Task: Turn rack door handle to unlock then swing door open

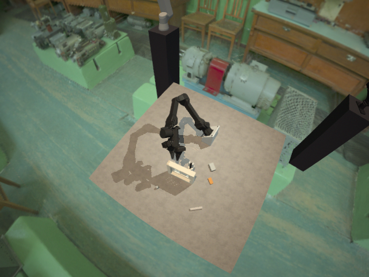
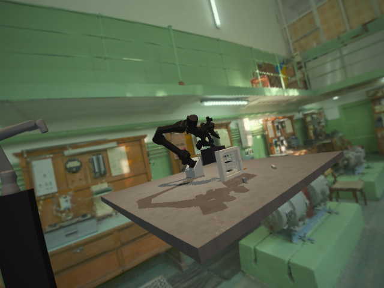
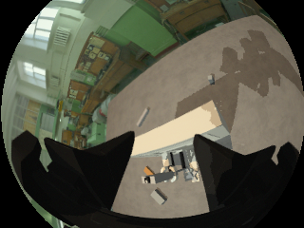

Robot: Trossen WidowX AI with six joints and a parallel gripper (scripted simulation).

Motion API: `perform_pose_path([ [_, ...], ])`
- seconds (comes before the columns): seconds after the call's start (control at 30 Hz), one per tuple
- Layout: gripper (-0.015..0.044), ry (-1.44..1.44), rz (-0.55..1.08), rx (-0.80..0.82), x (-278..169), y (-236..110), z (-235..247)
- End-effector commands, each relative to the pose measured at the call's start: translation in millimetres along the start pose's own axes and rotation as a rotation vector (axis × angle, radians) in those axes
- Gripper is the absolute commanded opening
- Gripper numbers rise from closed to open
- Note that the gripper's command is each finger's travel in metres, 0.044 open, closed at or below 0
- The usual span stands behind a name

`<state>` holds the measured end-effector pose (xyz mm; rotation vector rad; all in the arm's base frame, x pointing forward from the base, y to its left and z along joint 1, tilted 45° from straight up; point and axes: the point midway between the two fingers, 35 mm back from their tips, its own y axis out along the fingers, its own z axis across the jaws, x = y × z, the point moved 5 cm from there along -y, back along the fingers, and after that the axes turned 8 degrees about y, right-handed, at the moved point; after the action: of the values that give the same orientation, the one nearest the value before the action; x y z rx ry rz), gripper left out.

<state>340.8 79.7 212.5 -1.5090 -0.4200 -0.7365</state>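
In the top view, the claw (image 1: 174, 158) (image 2: 216, 141) (image 3: 165, 137) is held at 11 o'clock from the rack (image 1: 182, 168) (image 2: 220, 167) (image 3: 176, 130), up above it. It is spread part way, and nothing is pinched. The rack is stood up on the surface (image 1: 238, 208) (image 2: 173, 210) (image 3: 176, 71), and what seems to be its handle (image 1: 191, 164) (image 3: 161, 178) is seen at 2 o'clock. The door looks shut, so little seems to be done. The handle must be squeezed and turned, the door swung wide, and the handle let go. Whether it has been turned cannot be told. One rack and one handle can be counted. Four loose things are seen: one pale block (image 1: 211, 167) (image 3: 159, 197) at 3 o'clock, one orange block (image 1: 210, 180) (image 3: 148, 170) near 4, one stick (image 1: 195, 208) (image 3: 142, 117) at 5, and one small bit (image 1: 156, 187) (image 2: 244, 180) (image 3: 211, 79) at 8.
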Motion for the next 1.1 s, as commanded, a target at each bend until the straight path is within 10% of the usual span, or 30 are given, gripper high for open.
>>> perform_pose_path([
  [0.0,0.0286,-0.025,0.084,-0.061,-10,12,9],
  [1.07,0.0286,-0.380,0.473,-0.581,-79,51,66],
])
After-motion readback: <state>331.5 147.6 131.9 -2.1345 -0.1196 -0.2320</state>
